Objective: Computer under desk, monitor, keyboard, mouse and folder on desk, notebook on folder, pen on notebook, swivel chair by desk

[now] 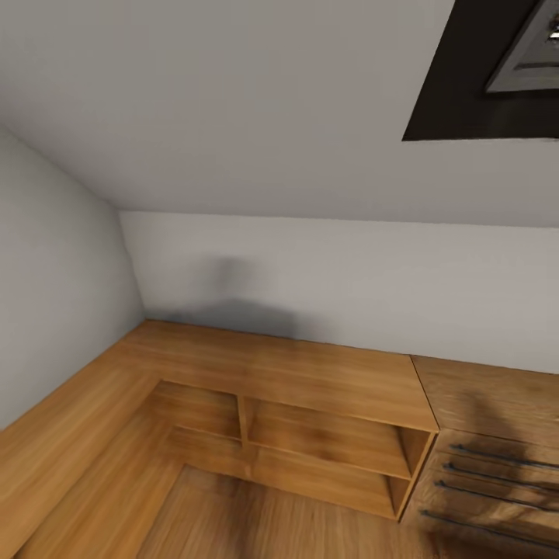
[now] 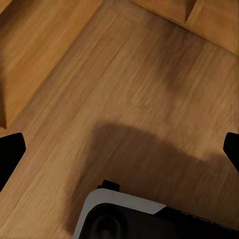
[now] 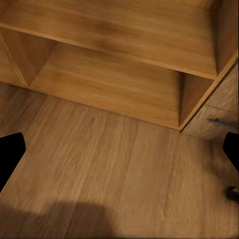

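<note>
Only low wood shelving (image 1: pixel 326 435), skylight (image 1: pixel 497 70)

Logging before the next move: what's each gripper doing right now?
Left gripper: open, holding nothing, over the floor.
Right gripper: open, holding nothing, facing the shelf.

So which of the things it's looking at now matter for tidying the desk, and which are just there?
Part of the job:
- none of the desk things; just the bedroom's sloped wall and wood floor

Just there:
- open wooden shelf unit
- cabinet with bar handles
- skylight
</note>
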Robot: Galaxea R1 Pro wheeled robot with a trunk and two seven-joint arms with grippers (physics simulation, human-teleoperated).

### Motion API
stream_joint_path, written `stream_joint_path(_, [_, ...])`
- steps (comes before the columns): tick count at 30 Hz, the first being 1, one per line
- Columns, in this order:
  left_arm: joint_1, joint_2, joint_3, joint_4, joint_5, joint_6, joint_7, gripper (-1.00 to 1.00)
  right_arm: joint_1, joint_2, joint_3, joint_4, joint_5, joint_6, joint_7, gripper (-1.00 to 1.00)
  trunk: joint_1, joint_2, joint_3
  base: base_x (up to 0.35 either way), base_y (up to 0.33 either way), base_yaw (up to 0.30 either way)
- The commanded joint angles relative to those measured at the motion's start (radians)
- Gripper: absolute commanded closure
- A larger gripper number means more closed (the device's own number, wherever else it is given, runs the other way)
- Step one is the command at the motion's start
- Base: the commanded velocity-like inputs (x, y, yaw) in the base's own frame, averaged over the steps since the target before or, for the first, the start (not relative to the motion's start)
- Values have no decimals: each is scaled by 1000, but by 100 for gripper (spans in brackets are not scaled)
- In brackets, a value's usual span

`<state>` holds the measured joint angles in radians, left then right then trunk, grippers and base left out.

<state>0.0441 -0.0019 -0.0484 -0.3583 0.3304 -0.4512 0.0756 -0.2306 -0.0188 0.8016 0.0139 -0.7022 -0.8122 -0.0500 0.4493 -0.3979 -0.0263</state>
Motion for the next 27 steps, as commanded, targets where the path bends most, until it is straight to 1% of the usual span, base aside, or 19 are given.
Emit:
stream_joint_path(1, [0,0,-5,-2,1,-1,8,-100,-1,0,8,1,-1,-2,-5,-100,1,-2,-2,3,0,-261])
stream_joint_path(27, [0,0,-5,-2,1,-1,9,-100,-1,0,8,1,-1,-2,-5,-100,1,-2,-2,1,0,-261])
